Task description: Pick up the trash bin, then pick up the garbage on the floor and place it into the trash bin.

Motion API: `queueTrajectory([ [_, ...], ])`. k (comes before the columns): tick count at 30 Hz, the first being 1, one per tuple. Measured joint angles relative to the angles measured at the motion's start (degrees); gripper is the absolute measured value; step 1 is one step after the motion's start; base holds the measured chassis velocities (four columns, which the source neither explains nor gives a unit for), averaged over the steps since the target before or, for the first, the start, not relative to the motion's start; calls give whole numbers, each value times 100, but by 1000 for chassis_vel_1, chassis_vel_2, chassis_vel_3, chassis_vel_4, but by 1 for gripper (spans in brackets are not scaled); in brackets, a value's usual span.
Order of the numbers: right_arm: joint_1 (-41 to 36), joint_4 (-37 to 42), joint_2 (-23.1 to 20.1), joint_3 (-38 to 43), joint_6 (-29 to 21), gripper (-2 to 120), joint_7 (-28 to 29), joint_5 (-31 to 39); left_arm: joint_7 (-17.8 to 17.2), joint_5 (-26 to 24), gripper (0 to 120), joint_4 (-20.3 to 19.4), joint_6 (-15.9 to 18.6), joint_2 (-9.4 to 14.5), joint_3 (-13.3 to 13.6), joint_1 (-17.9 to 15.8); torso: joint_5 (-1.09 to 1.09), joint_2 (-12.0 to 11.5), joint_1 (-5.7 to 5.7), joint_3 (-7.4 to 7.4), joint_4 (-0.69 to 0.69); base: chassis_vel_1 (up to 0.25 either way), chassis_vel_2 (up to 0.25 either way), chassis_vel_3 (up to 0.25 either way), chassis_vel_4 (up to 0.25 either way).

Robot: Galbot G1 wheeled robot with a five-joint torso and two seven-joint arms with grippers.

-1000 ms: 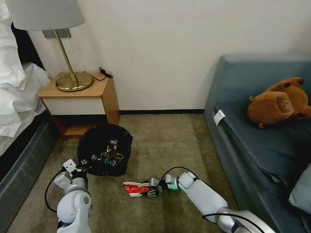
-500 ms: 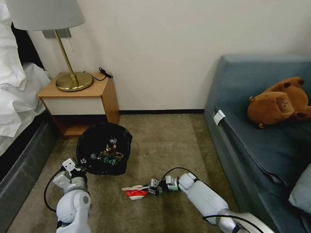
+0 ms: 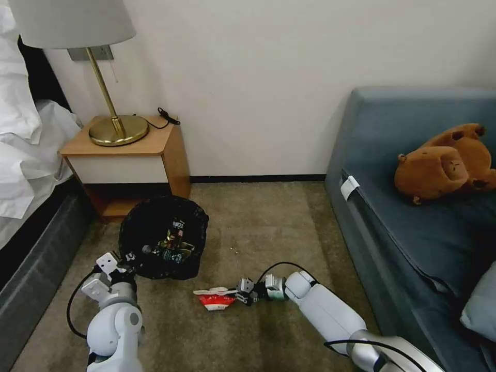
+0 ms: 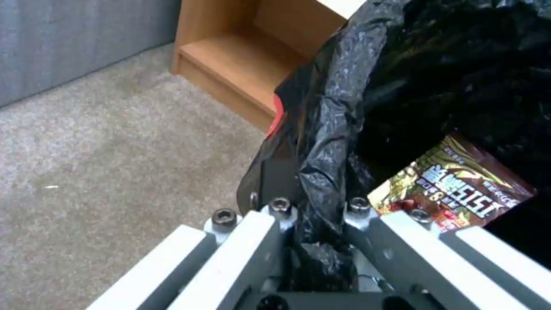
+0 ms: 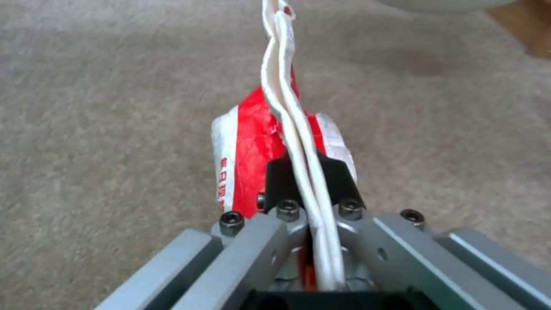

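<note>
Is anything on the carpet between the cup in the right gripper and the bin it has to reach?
Nothing visible. The right gripper is shut on the crushed cup, and bare carpet lies between it and the trash bin, whose rim the left gripper pinches. The bin's mouth is open, with a wrapper inside.

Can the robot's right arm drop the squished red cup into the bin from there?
Probably yes. The right gripper is shut on the red cup, the trash bin held by the left gripper sits open-topped nearby, and only bare carpet lies between.
</note>
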Motion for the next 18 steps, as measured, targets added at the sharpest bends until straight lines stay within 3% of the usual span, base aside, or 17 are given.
queueTrajectory([
  [18, -92, 184, -114, 725, 13, 0, 88, 246, -28, -2, 1, 119, 0, 16, 71, -129, 0, 0, 0, 0, 0, 0, 0, 0, 0],
])
